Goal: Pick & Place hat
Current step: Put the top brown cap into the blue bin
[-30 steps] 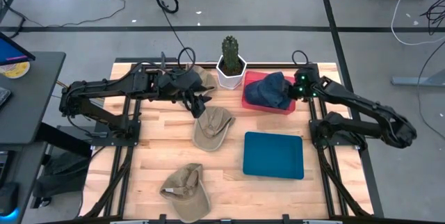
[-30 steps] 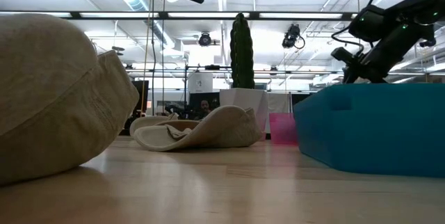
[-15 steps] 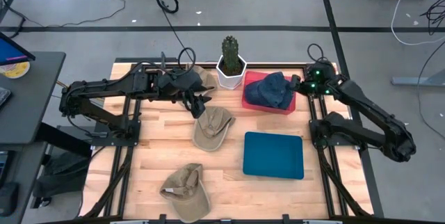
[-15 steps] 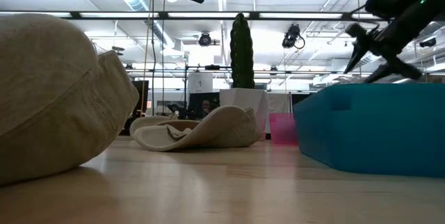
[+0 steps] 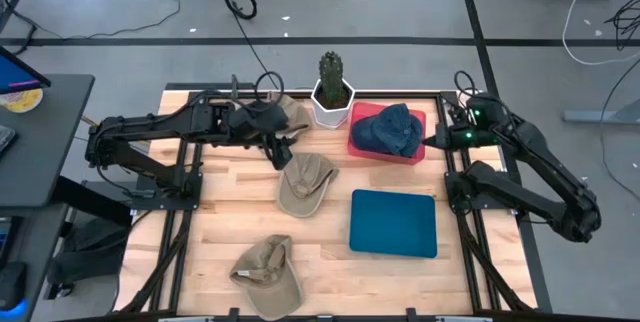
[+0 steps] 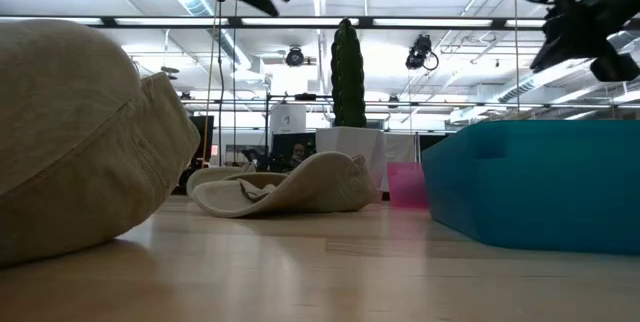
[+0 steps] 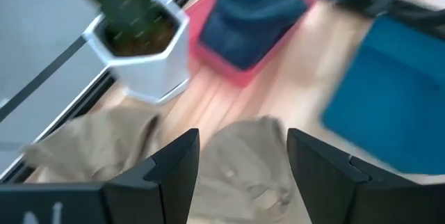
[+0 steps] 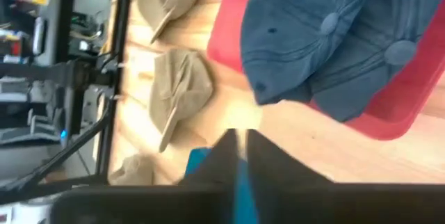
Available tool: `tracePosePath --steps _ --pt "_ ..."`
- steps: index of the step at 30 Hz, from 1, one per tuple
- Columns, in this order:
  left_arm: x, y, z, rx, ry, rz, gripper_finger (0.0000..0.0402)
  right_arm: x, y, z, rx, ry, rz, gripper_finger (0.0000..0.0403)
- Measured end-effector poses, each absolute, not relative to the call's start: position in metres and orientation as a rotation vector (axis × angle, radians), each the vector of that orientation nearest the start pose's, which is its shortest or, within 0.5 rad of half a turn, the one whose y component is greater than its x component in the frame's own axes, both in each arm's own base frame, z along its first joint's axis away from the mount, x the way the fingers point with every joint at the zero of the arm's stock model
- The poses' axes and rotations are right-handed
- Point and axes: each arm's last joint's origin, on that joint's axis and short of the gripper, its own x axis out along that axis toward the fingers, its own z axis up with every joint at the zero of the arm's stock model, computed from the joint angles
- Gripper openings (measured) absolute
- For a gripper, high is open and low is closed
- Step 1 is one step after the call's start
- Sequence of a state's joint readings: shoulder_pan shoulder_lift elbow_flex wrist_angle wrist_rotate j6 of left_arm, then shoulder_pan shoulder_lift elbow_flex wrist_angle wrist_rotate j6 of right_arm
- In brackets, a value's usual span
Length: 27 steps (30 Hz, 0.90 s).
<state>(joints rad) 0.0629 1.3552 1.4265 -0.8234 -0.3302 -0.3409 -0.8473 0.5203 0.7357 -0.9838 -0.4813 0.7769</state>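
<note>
A tan hat [image 5: 304, 184] lies flat near the middle of the table [image 5: 215, 237], just below and in front of the left gripper [image 5: 281, 149], whose jaws stand part open and hold nothing; in the left wrist view the same hat [image 7: 243, 161] shows in the gap between the two dark fingers [image 7: 174, 168]. A second tan hat [image 5: 268, 274] lies near the table's front edge, and a third tan hat [image 5: 287, 114] lies at the back edge under the left arm, beside the white pot with the cactus [image 5: 332, 90]. To the right of the pot sits a red tray [image 5: 417, 152] carrying dark blue hats [image 5: 388, 128], and in front of it lies a teal box [image 5: 394, 222], just right of the central hat. Bare wood stays open to the left of the central hat and between it and the front hat. The right gripper [image 5: 441, 140] hovers by the tray's right edge, off the blue hats; its jaws are closed to a thin slit with nothing between them in the right wrist view.
</note>
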Motion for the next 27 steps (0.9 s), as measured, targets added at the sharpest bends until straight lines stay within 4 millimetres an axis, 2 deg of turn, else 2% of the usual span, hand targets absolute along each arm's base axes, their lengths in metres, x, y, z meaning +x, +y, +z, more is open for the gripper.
tracePosePath --steps 8,17,22,27 --pt "0.263 0.042 0.361 -0.33 0.71 0.725 0.0222 0.057 -0.042 0.286 1.175 0.385 -0.56 0.0003" --pt "0.254 0.062 0.302 -0.368 0.852 0.883 0.0222 0.058 -0.043 0.265 1.155 0.437 -0.563 0.0003" --pt "0.245 0.084 0.288 -0.451 0.881 0.956 0.0222 0.062 -0.046 0.253 1.201 0.446 -0.542 0.0009" --pt "0.232 0.115 0.282 -0.52 0.901 0.984 0.0222 0.068 -0.051 0.252 1.197 0.377 -0.461 0.001"
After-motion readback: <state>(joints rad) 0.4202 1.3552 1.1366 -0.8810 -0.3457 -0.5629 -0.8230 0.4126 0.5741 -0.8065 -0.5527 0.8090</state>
